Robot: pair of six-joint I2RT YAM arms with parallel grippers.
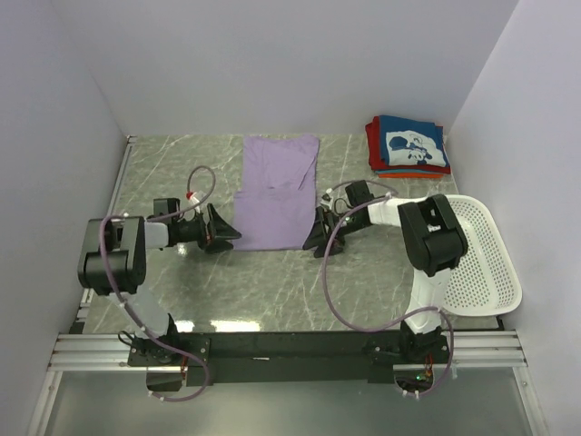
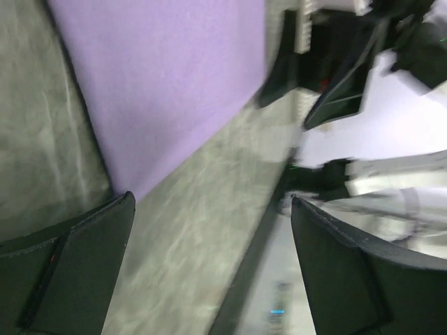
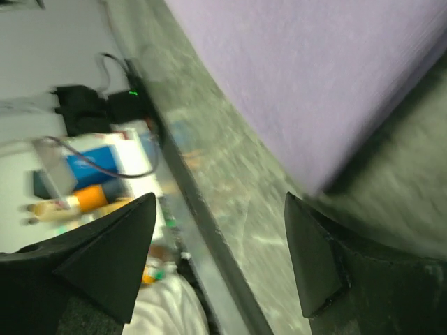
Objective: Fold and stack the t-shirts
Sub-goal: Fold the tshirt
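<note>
Bare marble table lies open far-left and along the near edge — a white basket and, seemingly, stacked shirts crowd the right side.

- A robotics lab: a boxed-in test cell built round a table.
- Plain white walls close the table in at 9, 12 and 3 o'clock.
- A bare metal rail runs along 6 o'clock. A left arm and a right arm are bolted to it.
- Loose cables loop over the arms, uncovered.
- On the table are a flat tee at centre, folded tees at 1 o'clock and a basket at 3 o'clock.
- In the right wrist view, past the table edge at 9 o'clock, sit a black box with a green light, a blue box and blurred clutter.
</note>
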